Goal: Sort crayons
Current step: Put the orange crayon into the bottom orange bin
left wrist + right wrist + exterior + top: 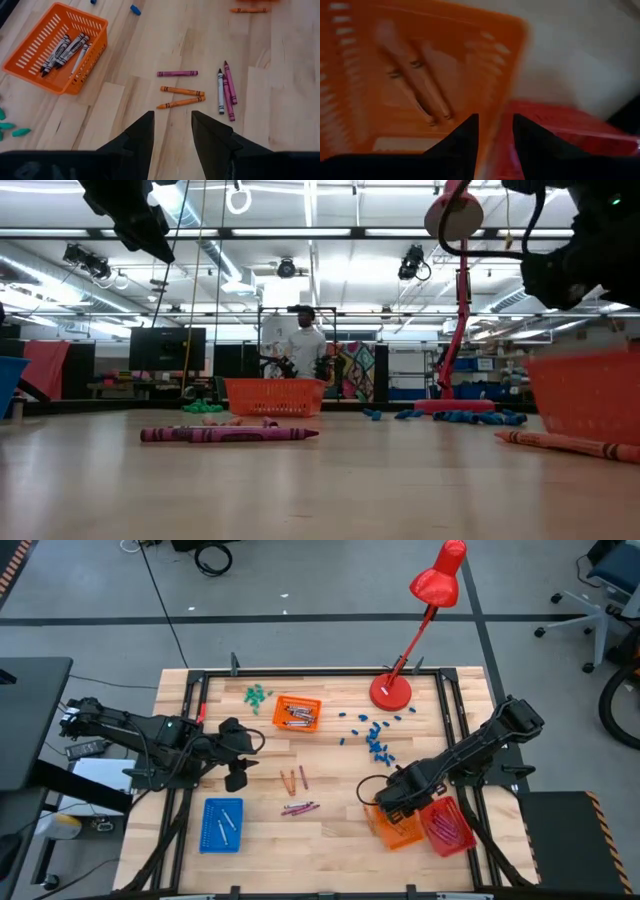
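High view: I see my left gripper [237, 778] over bare wood left of the loose crayons [294, 780]; my right gripper [384, 802] sits above the orange tray [398, 830], beside the red tray [447, 828].

Left wrist view: jaws spread, empty; orange crayons [181, 97] and purple ones just ahead.

Right wrist view: jaws apart, nothing pinched; two orange crayons [415, 90] lie inside the tray.

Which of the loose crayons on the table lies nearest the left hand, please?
The lower of the two orange crayons, just ahead of the left hand; the magenta crayons and the dark one lie farther off.
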